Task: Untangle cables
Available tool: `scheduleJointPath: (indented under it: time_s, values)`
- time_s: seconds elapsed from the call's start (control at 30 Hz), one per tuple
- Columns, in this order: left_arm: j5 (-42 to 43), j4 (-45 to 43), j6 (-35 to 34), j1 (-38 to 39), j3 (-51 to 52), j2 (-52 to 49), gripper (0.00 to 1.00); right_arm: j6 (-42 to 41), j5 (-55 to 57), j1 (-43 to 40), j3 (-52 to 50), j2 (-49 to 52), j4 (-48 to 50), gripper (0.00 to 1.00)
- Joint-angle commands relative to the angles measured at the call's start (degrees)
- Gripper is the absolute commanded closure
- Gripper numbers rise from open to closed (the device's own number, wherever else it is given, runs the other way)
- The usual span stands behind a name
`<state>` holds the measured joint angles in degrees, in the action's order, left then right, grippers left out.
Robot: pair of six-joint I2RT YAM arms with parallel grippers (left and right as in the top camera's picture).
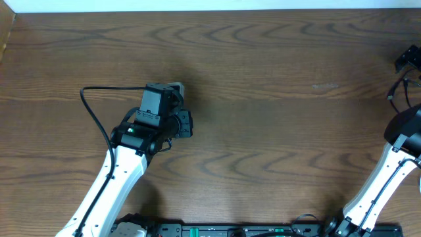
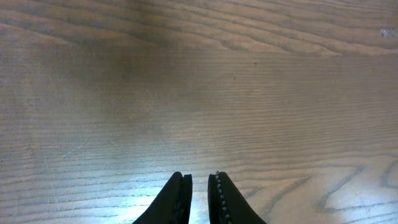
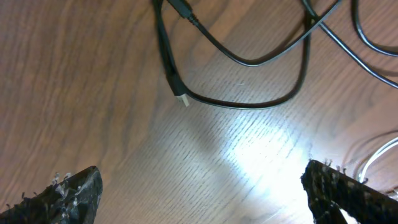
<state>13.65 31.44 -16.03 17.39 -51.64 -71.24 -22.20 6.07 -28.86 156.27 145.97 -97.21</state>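
So the right gripper (image 3: 205, 190) is spread wide over the brown wooden table (image 3: 81, 74), gripping nothing. The thin black cord with a small plug (image 3: 249, 106) loops at its 12 o'clock, and a thin white cord (image 3: 379, 154) peeks in around 3 o'clock. The left gripper (image 2: 200, 178) is pinched nearly together, empty.

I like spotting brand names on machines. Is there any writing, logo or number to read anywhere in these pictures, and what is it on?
No text can be read in any view.
left arm: white and black, no lettering visible.
black cable: plain, no print visible.
bar at the table's near edge: green spots, too small to read.
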Motion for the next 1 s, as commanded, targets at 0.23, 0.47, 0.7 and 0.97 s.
scheduleJointPath:
  time_s: [0.23, 0.47, 0.7, 0.97]
  values:
    - [0.26, -2.23, 2.05, 0.11, 0.04, 0.52, 0.84, -0.83, 4.50, 1.20, -7.23, -2.38, 5.03, 0.01]
    - [0.26, -3.98, 2.05, 0.11, 0.04, 0.52, 0.84, 2.84, 2.23, 1.20, -17.22, -2.38, 15.32, 0.01]
    - [0.24, -5.84, 2.03, 0.11, 0.04, 0.52, 0.84, 5.70, -2.08, 1.20, -25.83, -2.38, 23.96, 0.01]
    - [0.24, -6.64, 2.03, 0.11, 0.04, 0.52, 0.84, 10.21, -8.24, 1.20, -31.15, -2.38, 30.73, 0.01]
